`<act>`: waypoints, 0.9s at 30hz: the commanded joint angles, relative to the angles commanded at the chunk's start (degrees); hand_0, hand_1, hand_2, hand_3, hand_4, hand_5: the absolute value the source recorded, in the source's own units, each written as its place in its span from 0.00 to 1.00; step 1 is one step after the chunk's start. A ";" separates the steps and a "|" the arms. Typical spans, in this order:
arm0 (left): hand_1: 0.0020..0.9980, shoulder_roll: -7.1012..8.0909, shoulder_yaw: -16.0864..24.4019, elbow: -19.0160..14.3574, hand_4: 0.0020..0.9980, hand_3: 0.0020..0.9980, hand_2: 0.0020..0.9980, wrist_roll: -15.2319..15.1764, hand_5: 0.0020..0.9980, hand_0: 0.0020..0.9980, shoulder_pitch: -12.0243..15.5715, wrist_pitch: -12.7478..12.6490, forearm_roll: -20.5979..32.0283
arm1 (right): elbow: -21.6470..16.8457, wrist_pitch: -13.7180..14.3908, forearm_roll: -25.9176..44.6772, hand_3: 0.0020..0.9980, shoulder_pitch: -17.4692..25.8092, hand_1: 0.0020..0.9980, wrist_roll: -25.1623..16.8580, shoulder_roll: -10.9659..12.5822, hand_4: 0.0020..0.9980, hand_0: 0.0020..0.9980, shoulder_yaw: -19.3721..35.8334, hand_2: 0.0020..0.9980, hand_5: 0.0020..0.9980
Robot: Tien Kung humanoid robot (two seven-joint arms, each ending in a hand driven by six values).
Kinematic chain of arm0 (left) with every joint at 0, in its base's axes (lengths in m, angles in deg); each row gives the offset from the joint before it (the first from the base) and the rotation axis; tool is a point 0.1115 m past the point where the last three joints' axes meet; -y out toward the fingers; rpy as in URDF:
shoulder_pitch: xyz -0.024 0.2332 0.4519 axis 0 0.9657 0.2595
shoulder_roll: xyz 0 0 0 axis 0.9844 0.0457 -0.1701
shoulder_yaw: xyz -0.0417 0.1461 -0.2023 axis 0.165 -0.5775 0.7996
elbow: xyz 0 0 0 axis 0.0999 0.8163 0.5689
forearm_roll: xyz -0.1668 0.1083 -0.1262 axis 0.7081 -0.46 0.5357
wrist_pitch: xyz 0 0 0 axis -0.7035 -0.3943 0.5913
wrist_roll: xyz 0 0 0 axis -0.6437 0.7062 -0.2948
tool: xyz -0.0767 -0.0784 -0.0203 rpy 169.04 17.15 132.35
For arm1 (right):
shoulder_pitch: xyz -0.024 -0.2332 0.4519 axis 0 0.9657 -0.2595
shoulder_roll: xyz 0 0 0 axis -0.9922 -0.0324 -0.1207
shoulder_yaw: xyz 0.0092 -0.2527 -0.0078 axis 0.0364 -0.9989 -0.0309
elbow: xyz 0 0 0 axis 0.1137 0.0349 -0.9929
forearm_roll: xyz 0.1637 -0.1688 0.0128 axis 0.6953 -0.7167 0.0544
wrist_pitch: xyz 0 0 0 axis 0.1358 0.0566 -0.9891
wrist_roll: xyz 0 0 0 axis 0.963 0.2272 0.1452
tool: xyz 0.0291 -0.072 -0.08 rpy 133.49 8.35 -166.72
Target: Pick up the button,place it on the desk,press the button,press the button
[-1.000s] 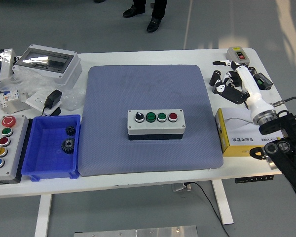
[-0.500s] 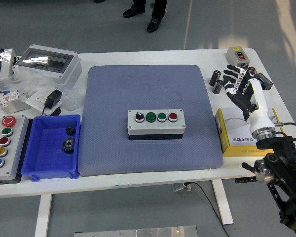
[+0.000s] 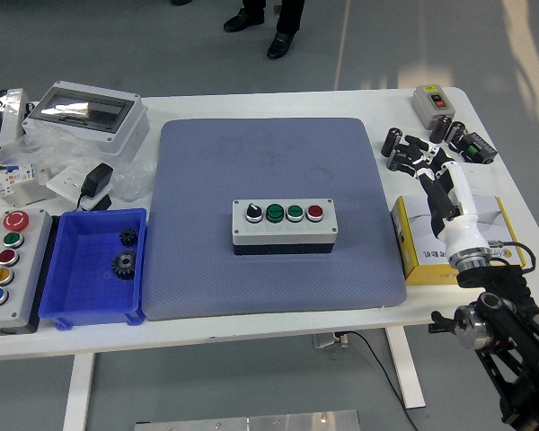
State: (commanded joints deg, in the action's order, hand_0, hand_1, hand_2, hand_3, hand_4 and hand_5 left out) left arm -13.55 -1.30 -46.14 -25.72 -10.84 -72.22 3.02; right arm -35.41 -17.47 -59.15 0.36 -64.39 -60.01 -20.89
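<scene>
A grey button box (image 3: 284, 226) with a black selector, two green buttons and a red button lies in the middle of the blue-grey mat (image 3: 274, 215). My right hand (image 3: 428, 166) hovers over the table's right side, above the yellow box (image 3: 445, 238) and well to the right of the button box. Its fingers are spread and hold nothing. The left arm is out of view.
A second, longer button box (image 3: 7, 268) lies at the left edge beside a blue bin (image 3: 97, 268) with two gears. A clear-lidded enclosure (image 3: 85, 115), an adapter and bags sit at the back left. A small switch box (image 3: 432, 101) and black cylinders (image 3: 394, 146) lie at the back right. A person's feet show beyond the table.
My right arm has drawn back toward the near right corner, and the hand has slid down from the back right parts to above the yellow box. The button box has not moved.
</scene>
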 joint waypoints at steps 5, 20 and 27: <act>0.58 -0.06 -0.09 0.00 0.55 0.60 0.55 0.04 0.26 0.61 0.17 0.05 0.14 | -0.26 -0.10 0.11 0.65 0.12 0.69 0.01 0.17 0.79 0.74 -0.17 0.71 0.66; 0.58 0.41 0.13 0.00 0.55 0.60 0.55 0.32 0.25 0.62 0.18 0.35 -0.45 | 0.07 -0.29 1.17 0.64 -0.12 0.67 -0.28 0.67 0.79 0.73 -0.57 0.70 0.68; 0.58 0.89 0.62 0.00 0.55 0.60 0.55 0.37 0.25 0.62 0.04 0.58 -1.54 | 0.05 -0.28 1.49 0.64 -0.32 0.67 -0.52 0.93 0.78 0.73 -0.22 0.70 0.68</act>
State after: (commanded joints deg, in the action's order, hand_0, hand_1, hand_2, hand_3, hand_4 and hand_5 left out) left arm -12.66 -0.68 -46.14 -25.36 -10.80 -71.65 1.49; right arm -35.37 -17.75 -57.67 0.05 -64.91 -59.08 -21.12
